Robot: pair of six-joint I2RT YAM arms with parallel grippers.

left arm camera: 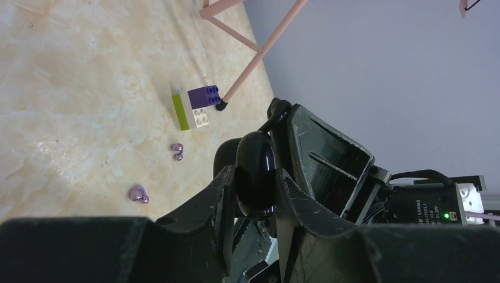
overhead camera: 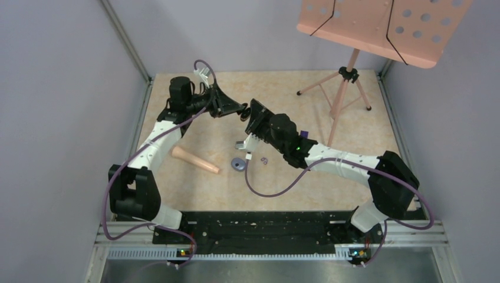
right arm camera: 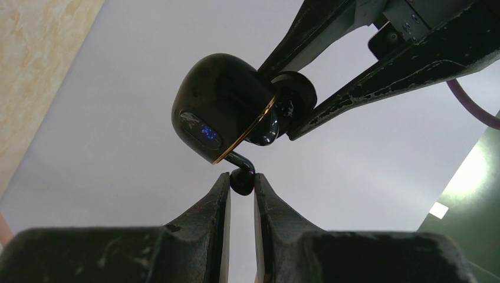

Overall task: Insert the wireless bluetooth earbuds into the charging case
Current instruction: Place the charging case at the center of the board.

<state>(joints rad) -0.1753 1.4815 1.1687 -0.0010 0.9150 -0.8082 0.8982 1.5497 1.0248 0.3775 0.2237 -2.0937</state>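
Right wrist: earbud [right arm camera: 242, 180] in gripper [right arm camera: 242, 177]

Beige table [overhead camera: 283, 188] with pink cone [overhead camera: 194, 159], grey disc [overhead camera: 238, 164], purple earbuds [left arm camera: 139, 194], toy block [left arm camera: 196, 108].

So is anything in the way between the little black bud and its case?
Nothing visible is. The right gripper pinches the black earbud just below the gold-rimmed edge of the charging case, which the left gripper holds up in the air.

Charging case [right arm camera: 213, 94] glossy; seemingly plastic.
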